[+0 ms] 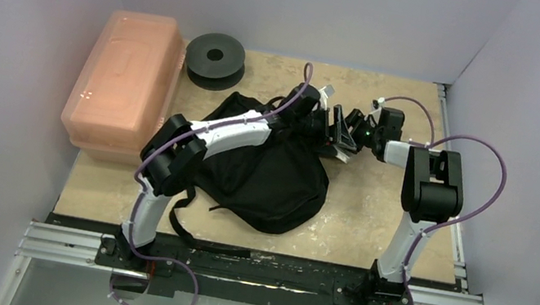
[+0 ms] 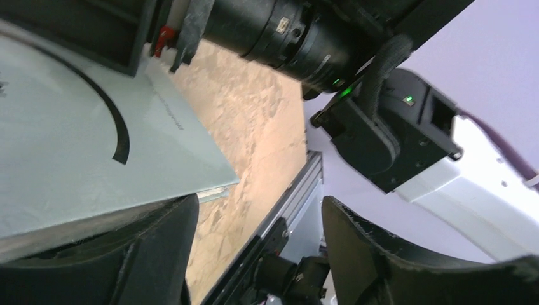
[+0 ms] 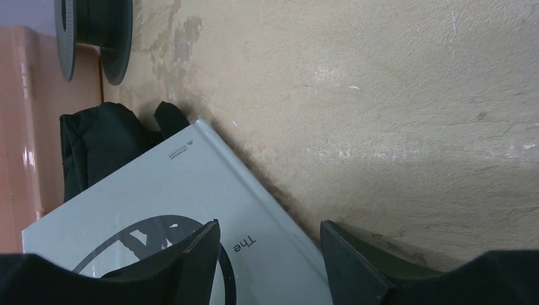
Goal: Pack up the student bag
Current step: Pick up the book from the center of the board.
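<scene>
One student bag: black, slumped flat on the middle of the worktop, partly under the left arm, one strap trailing toward the near edge.
Book: pale grey cover with a black arc, at the bag's far right edge, where the two grippers meet.
Left gripper: jaws apart, nothing clamped; the book lies by one finger.
Right gripper: released, jaws spread over the book's cover.
Pink box: far left, near the bag.
Black spool: behind the bag, just beside the box.
</scene>
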`<state>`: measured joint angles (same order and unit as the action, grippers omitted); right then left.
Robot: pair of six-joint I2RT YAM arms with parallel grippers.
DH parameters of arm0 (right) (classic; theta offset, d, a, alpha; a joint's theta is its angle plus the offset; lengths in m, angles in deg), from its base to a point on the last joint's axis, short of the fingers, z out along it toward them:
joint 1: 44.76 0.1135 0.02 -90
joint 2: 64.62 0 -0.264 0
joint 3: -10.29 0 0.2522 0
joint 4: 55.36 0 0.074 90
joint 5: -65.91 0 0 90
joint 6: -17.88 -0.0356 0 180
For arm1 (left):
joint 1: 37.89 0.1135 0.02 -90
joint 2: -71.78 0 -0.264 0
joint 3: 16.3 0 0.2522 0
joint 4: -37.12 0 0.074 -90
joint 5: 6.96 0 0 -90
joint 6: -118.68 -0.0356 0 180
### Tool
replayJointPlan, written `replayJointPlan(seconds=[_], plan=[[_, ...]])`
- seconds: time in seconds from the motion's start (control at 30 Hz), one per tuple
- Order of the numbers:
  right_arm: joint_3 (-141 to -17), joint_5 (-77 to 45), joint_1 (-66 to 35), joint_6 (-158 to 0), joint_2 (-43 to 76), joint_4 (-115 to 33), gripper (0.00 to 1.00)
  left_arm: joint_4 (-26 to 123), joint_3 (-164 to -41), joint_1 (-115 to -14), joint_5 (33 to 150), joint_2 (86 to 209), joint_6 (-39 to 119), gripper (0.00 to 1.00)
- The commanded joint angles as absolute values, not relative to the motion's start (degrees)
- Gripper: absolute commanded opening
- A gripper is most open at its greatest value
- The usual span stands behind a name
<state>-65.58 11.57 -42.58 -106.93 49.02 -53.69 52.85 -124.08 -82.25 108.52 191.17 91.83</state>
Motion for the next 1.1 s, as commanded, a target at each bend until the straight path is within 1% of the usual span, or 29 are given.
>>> replayJointPlan(seconds=[0.0,0.1,0.13,0.23,0.3,0.4,0.47,0.57,0.6,0.73,0.87,1.07], plan=[[-64.73,15.4,-42.12,-106.53,48.4,-50.05,0.63,64.38,-125.05,-81.02,105.1,186.92,85.62,0.74],[-64.26,15.04,-42.12,-106.37,48.15,-50.41,0.64,70.63,-124.55,-80.82,102.2,184.13,83.59,0.85],[-64.29,14.88,-42.12,-106.24,48.14,-50.39,0.64,72.93,-124.43,-80.69,101.19,183.23,83.05,0.87],[-64.63,14.94,-42.12,-106.29,48.21,-50.43,0.64,78.99,-123.79,-79.64,98.47,180.42,82.98,0.88],[-64.58,15.07,-42.12,-106.54,48.16,-50.64,0.64,80.03,-122.22,-78.83,98.31,178.21,83.93,0.88],[-64.25,14.79,-42.12,-106.67,47.98,-51.17,0.63,79.74,-119.1,-77.8,97.84,175.67,86.87,0.84],[-63.97,14.48,-42.12,-106.57,47.73,-51.5,0.63,79.79,-118.07,-77.16,95.34,174.88,88.13,0.81],[-63.36,14.32,-41.92,-106.96,47.66,-52.56,0.61,79.48,-118.92,-75.2,93.41,175.96,89.77,0.76],[-63.32,14.48,-41.87,-107.16,47.81,-52.91,0.61,78.9,-119.6,-74.46,93.06,176.66,90.44,0.73],[-63.58,14.18,-41.5,-106.92,47.61,-52.49,0.59,78.51,-122.6,-72.63,87.2,179.06,90.65,0.65],[-63.54,13.53,-41.42,-106.49,47.29,-52.36,0.59,78.53,-124.06,-72.19,81.49,181.37,91.88,0.63],[-63.57,13.98,-41.32,-106.66,47.5,-52.66,0.58,76.15,-126.19,-71.73,81.6,186.66,95.53,0.62]])
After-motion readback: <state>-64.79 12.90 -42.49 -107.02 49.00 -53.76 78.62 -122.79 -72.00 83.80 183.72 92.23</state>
